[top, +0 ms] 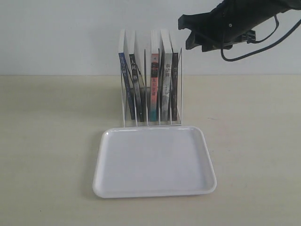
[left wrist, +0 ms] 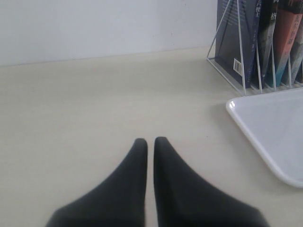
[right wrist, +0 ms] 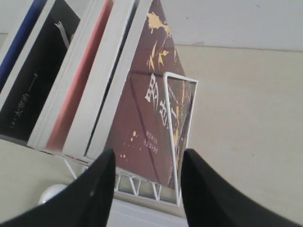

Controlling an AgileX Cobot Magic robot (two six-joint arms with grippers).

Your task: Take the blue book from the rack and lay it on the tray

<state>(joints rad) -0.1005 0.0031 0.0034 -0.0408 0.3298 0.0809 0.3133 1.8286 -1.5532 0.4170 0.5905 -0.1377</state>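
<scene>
The blue book stands upright in the leftmost slot of the white wire rack; its dark blue cover also shows in the left wrist view, and its spine in the right wrist view. The white tray lies flat just in front of the rack, with nothing on it. My right gripper hovers high at the rack's right end, open and holding nothing, its jaws framing the rack wire. Low over the table left of the tray, my left gripper is shut on nothing.
Several other books fill the rack: a black-spined one, a red-and-teal one, a pale one and a maroon one at the right end. A white wall stands behind the beige table.
</scene>
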